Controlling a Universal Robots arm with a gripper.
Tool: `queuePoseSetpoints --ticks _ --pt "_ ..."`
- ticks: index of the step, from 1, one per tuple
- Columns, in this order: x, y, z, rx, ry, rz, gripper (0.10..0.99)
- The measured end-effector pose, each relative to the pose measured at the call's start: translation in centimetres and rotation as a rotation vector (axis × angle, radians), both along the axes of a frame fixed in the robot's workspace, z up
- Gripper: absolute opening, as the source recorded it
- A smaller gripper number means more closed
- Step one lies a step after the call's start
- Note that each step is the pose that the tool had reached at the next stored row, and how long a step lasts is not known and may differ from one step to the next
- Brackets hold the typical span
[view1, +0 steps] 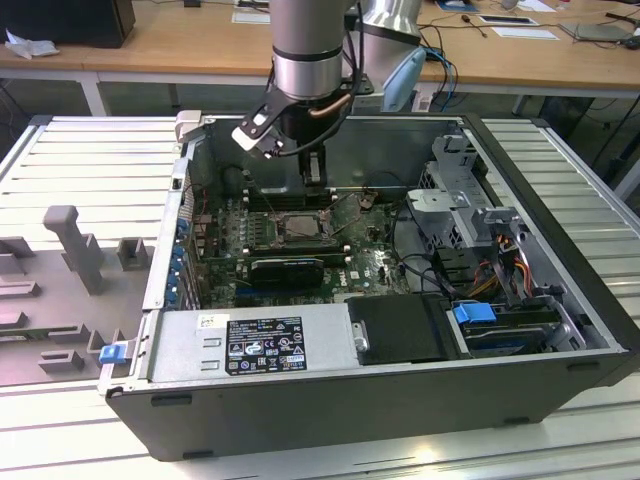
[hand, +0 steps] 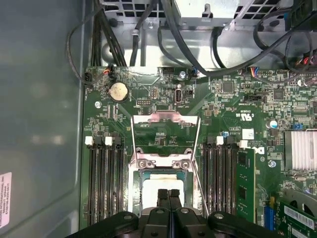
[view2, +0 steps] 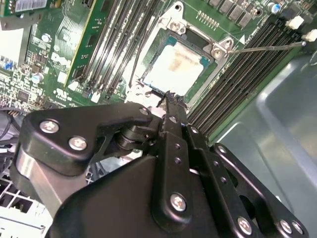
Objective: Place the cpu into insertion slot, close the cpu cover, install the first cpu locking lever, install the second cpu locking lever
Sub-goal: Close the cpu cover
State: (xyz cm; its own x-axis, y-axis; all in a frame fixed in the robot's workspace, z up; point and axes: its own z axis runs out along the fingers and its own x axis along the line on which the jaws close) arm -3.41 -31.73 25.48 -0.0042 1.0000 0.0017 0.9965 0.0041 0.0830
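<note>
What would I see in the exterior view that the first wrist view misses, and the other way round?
The exterior view adds the wider scene: the whole open computer case, the ribbed metal table under it, the arm reaching down inside, and wooden desks behind. The first wrist view adds close board detail: the coin battery and the cpu cover lifted open. Both show the gripper, fingers together, over the cpu lying in the insertion slot.
</note>
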Motion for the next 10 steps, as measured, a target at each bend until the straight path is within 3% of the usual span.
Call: queuePoseSetpoints --ticks 10 --pt "0.53 0.01 1.08 0.000 0.0032 0.000 0.106"
